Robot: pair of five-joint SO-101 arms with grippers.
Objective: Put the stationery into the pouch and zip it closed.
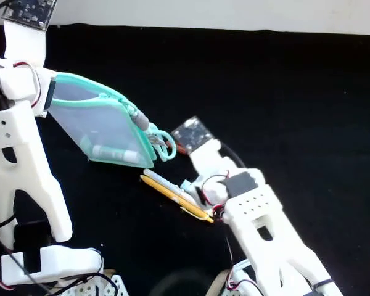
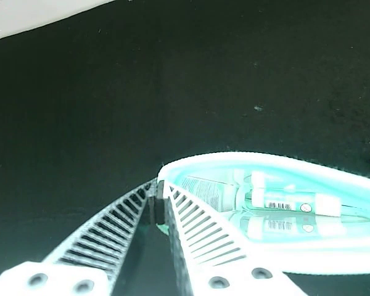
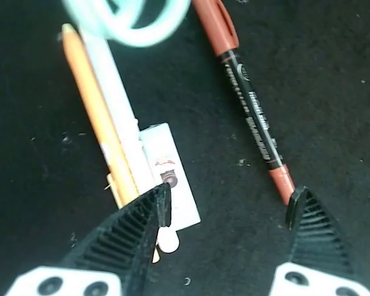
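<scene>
My left claw (image 2: 157, 200) pinching pouch (image 2: 333, 246) rim, mouth unzipped; white tube (image 2: 277, 203) already inside. My right claw (image 3: 229, 206) spread: marker (image 3: 250, 117) just ahead between its jaws, pencil (image 3: 95, 105) and white pen (image 3: 120, 111) at one jaw (all outside pouch). I judge task under halfway; zipping left.

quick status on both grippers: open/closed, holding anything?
Left gripper: closed on the edge of the translucent teal zip pouch.
Right gripper: jaws open, holding nothing.

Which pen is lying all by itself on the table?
The red marker. It lies apart from the others, while the orange pencil and the white pen lie close together, side by side.
</scene>
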